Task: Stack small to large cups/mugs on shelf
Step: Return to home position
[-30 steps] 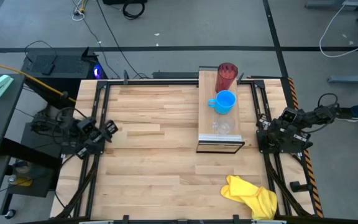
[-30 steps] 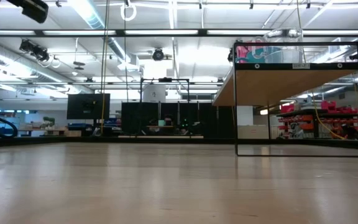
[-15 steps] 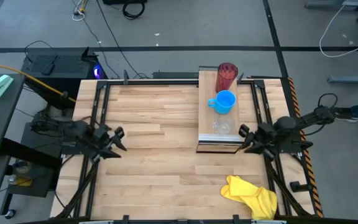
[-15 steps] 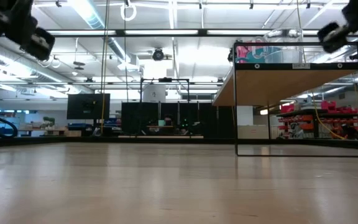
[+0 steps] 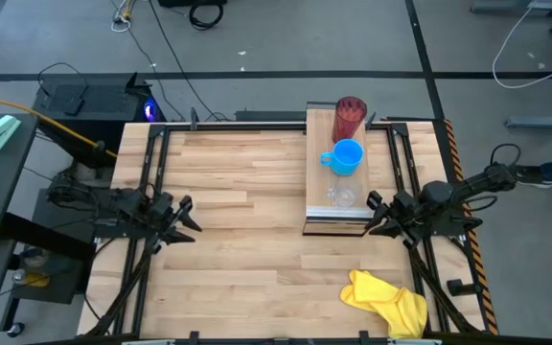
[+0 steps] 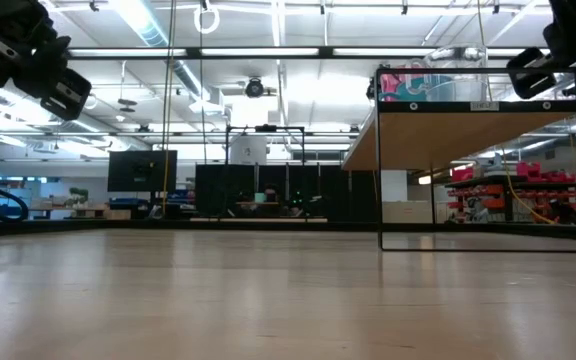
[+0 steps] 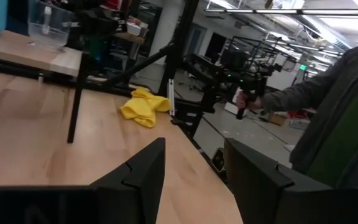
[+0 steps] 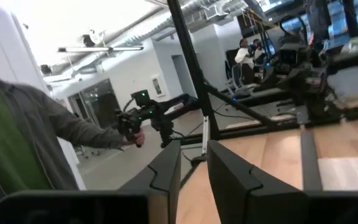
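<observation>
On the shelf (image 5: 320, 182) stand, from far to near, the dark red tumbler (image 5: 350, 115), the blue mug (image 5: 346, 156) and the small clear cup (image 5: 341, 196), each on its base. The shelf also shows in the low view (image 6: 468, 120). My left gripper (image 5: 184, 218) is open and empty over the table's left part; it also shows in its own wrist view (image 7: 194, 174). My right gripper (image 5: 376, 216) is open and empty just right of the shelf's near end; it also shows in its own wrist view (image 8: 194, 168). In the left wrist view the clear cup (image 7: 45, 22) shows on the shelf.
A yellow cloth (image 5: 386, 299) lies crumpled near the table's front right corner. Dark frame rails run along the table's left side (image 5: 149, 192) and right side (image 5: 405, 163). A person (image 7: 334, 112) stands beyond the table's edge, holding a dark handle.
Both arms have left their folded places at the table's side edges and come down. My left gripper has swung toward the table's middle. My right gripper has swung toward the shelf's near end. The cups have not moved.
</observation>
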